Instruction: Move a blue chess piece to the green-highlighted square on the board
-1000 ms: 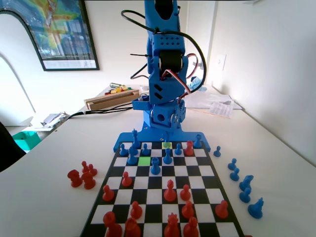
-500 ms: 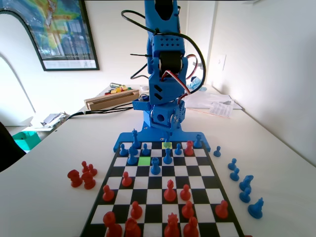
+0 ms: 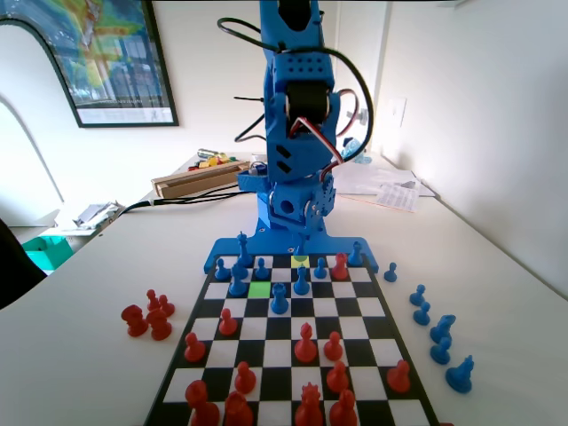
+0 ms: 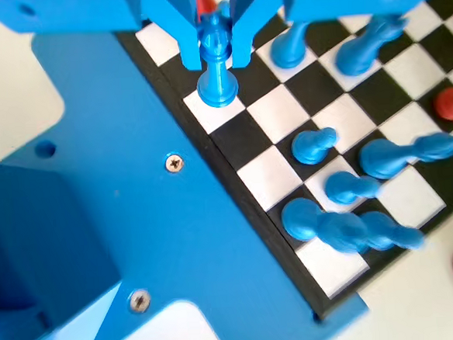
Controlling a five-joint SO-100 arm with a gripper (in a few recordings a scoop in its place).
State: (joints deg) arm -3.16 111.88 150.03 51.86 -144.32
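In the wrist view my gripper hangs at the top edge, shut on the slim blue chess piece. Both jaws press on its narrow top. The piece's round base is over a white square at the edge of the board. In the fixed view the gripper is low at the board's far end, over the pale yellow-green square. The green-highlighted square lies two rows nearer and to the left, with nothing on it.
Blue pieces stand around the green square, and a red piece stands right of the gripper. Several red pieces fill the near rows. Off the board lie blue pieces on the right and red ones on the left.
The arm's upper part has risen slightly and tilted. The pieces on the board stand where they were.
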